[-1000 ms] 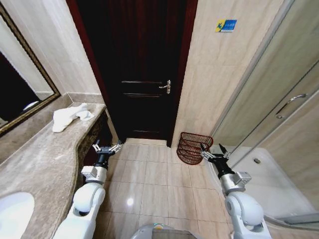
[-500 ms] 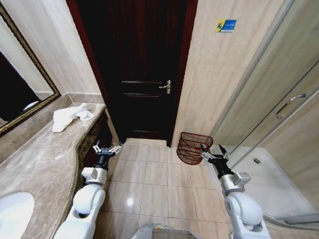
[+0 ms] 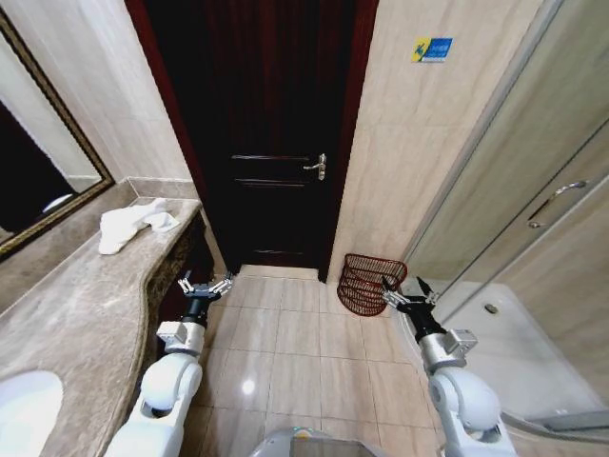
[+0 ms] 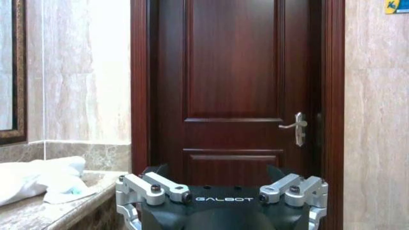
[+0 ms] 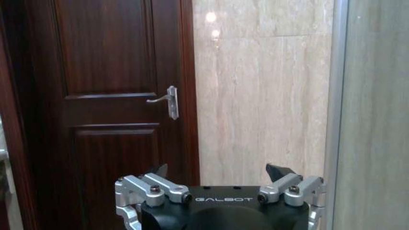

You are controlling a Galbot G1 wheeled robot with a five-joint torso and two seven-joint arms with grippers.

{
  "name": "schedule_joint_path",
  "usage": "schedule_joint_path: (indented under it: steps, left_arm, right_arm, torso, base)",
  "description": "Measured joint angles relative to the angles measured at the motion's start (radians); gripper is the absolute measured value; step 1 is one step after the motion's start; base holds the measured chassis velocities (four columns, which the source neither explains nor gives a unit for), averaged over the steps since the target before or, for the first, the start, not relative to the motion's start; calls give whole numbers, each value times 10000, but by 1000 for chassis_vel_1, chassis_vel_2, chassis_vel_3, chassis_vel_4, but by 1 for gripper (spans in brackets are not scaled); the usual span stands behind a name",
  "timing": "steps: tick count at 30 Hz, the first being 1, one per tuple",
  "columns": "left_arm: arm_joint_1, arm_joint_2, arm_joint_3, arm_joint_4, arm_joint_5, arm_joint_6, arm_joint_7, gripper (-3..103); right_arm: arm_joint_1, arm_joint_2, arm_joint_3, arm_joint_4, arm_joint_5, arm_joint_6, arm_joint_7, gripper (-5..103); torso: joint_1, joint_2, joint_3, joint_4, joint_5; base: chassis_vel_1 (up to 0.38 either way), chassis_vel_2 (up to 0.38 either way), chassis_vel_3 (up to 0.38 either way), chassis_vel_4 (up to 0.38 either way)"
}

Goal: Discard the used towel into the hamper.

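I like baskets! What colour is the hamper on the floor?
Dark red-brown wire. The hamper shows best in the head view, by the door.

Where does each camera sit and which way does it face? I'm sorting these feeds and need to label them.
Head view: high on the robot, looking forward and down at the door, counter, towel and hamper; both arms show, left gripper, right gripper, both open.
Left wrist view: behind the left gripper, facing the door; towel at the side.
Right wrist view: behind the right gripper, facing the door and wall.
Shared: the door handle.
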Motion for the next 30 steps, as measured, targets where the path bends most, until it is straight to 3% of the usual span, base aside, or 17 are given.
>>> schedule_joint_path:
  steps: [30]
  left_arm:
    - [295,-134,-54,155,553,-297,153,100]
  right_arm:
    - [-60,8,144,-97,77,101,-149,100]
  torso:
    - [1,-1,0,0,0]
  base:
    - [-48,96,99,-48]
